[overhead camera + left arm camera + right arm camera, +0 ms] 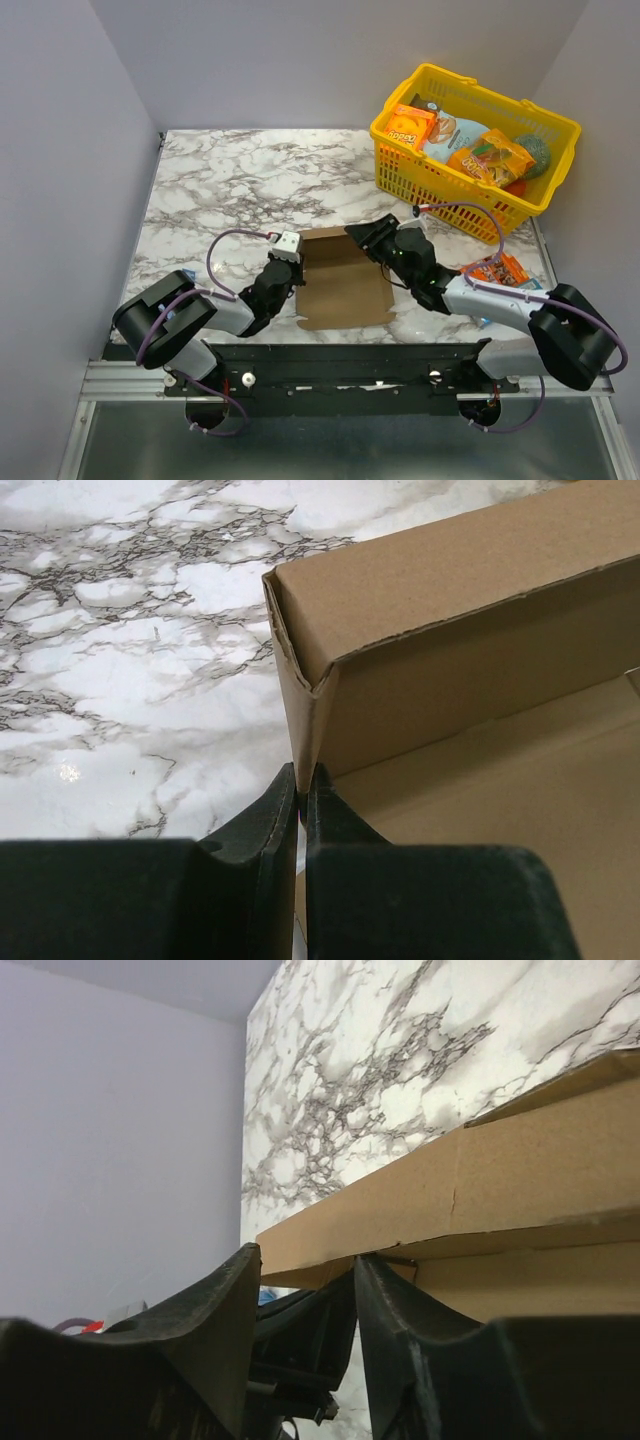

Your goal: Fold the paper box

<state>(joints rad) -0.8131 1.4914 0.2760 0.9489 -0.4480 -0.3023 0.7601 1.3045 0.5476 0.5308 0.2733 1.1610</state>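
1. On the marble table (220,180), toward its near edge and between the two claws: a brown paper box (345,285), partly folded, base lying flat.
2. At the box's left edge: the left claw (297,272), clenched on the thin cardboard.
3. From the left wrist: left claw (299,785) pinching the lower end of an upright wall's corner edge on the paper box (450,620). Fingers (265,825) nearly touching, only cardboard between them. Wall top folded over inward, box floor to the right, bare table (120,660) to the left.
4. At the box's far edge, toward its right corner: the right claw (360,236), released.
5. From the right wrist: right claw (305,1265) with fingers (215,1300) spread apart, tips right at the lower edge of a flap of the paper box (480,1180), clamped on nothing.
6. At the table's far right corner, well apart from the box: a yellow basket (450,195) holding snack packs.
7. Just beside the right arm, on the table: one orange snack pack (497,268).
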